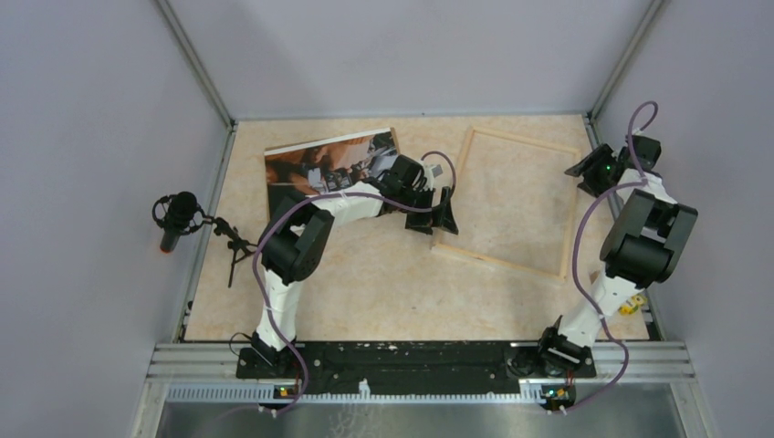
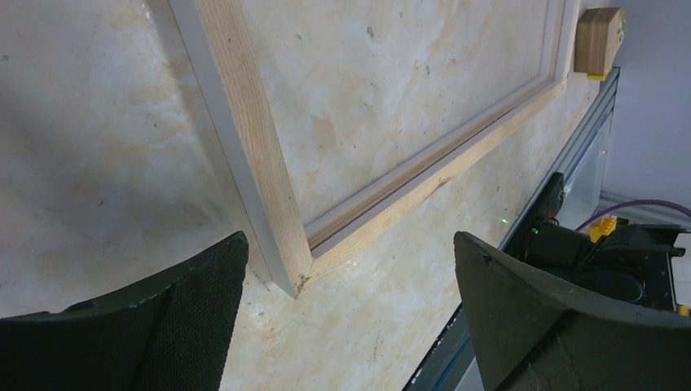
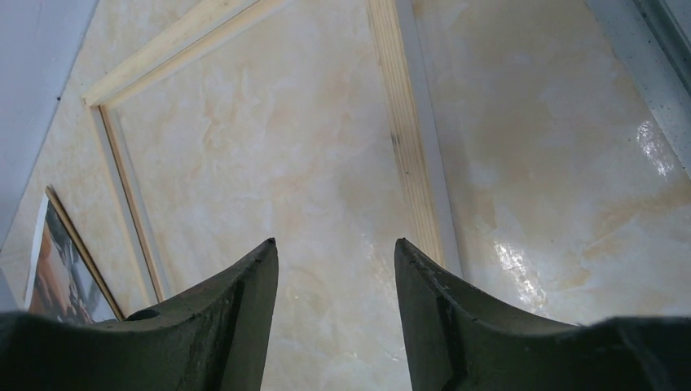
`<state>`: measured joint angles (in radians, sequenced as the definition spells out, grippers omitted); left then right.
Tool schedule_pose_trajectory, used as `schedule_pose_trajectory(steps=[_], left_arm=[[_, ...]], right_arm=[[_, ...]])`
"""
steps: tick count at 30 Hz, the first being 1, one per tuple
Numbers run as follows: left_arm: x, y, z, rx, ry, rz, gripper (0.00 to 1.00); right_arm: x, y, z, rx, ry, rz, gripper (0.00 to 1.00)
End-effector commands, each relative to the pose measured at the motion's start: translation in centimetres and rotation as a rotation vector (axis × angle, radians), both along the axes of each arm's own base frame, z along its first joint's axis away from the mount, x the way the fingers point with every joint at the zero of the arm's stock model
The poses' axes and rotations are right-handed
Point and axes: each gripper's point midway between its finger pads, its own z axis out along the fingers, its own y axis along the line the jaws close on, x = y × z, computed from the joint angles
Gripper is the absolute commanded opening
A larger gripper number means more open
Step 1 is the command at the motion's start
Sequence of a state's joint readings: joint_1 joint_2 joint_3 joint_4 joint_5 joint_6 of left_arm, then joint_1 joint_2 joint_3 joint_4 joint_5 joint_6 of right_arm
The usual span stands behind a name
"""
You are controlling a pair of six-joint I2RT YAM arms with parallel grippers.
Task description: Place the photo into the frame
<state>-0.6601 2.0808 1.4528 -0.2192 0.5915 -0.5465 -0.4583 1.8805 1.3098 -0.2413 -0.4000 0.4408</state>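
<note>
- My left end effector, spread wide, hovers at a corner of the thin pale wooden rectangular frame.
- My right end effector is apart too.

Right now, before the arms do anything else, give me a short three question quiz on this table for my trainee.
1. True or false: the photo already lies inside the frame.
2. Fill in: the right gripper has its jaws ____.
3. Which gripper is at the frame's near left corner? A) left gripper B) right gripper
Key: 1 false; 2 open; 3 A.
</note>
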Motion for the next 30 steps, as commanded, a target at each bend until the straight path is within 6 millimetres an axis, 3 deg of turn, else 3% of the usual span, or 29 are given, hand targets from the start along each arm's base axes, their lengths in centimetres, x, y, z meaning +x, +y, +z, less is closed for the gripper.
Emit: schedule_pose_trajectory(steps=[1,10,18,30], left_arm=[[0.6,-0.5,1.6,-0.04,-0.038,-0.022,0.98],[0.5,-0.6,1.4,-0.046,-0.028,-0.027,0.98],[0.4,-0.9,1.2,-0.062,-0.01,-0.036,0.98],[0.3,-1.0,1.0,-0.07,0.005,-0.043,0.98]], right_arm=[[2.2,-1.3,1.4,-0.01,-0.084,0.004,0.54],[1.9,-1.5,-1.2,0.015,-0.042,0.002,0.53],[1.5,-0.1,-3.5,0.087,-0.024,0.04,0.53],[1.3,3.4,-2.8,0.265,-0.089,0.15,0.52]])
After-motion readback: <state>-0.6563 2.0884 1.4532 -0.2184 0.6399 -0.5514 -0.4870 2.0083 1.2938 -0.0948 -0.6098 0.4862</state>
